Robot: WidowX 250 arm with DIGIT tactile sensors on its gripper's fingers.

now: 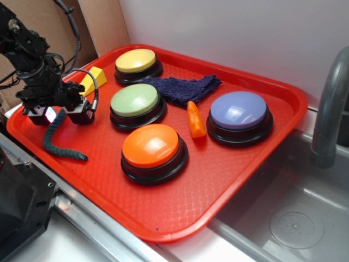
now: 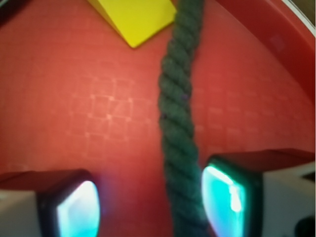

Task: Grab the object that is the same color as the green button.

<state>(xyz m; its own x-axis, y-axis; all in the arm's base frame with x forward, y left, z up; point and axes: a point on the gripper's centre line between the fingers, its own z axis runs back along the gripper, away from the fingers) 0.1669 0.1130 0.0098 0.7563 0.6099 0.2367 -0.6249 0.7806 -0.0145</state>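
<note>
The gripper hangs low over the red tray, its 2 fingers spread wide with glowing pads. The dark green twisted rope lies on the tray between them, close against the right-hand pad in the wrist view and clear of the other, so nothing is gripped. A yellow wedge block sits just ahead of the gripper. In the exterior view the pale green button stands off to its side, near but apart
</note>
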